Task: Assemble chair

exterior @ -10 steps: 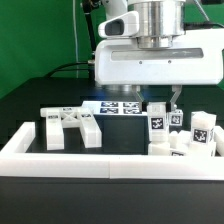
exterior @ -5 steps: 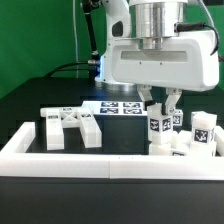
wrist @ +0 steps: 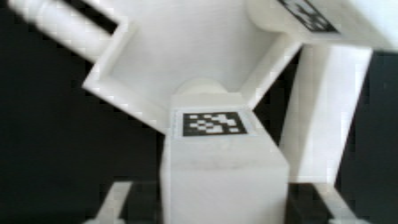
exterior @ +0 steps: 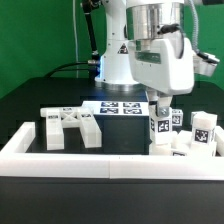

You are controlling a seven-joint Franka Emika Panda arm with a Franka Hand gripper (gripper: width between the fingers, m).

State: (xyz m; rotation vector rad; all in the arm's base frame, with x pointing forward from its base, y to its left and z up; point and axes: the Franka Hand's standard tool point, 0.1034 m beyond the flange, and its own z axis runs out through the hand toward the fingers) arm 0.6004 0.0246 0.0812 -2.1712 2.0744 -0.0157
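Observation:
My gripper (exterior: 158, 104) is shut on an upright square white chair leg (exterior: 157, 124) with a black-and-white tag, at the exterior view's right. The leg stands on a low white chair part (exterior: 172, 149) behind the rail. In the wrist view the tagged leg (wrist: 217, 140) fills the gap at my gripper (wrist: 221, 206), with a fingertip (wrist: 118, 200) on each side of it. Beyond the leg there is a broad white slab (wrist: 178, 50). The X-braced frame (exterior: 70, 128) lies flat at the exterior view's left.
A long low white rail (exterior: 100, 160) runs across the front and up the left side. The marker board (exterior: 120, 107) lies behind the parts. More tagged white pieces (exterior: 203, 128) stand at the far right, close to the held leg. Green backdrop behind.
The hand has turned about its vertical axis, from broadside to the camera to angled. It keeps hold of the leg, which stays in the same spot.

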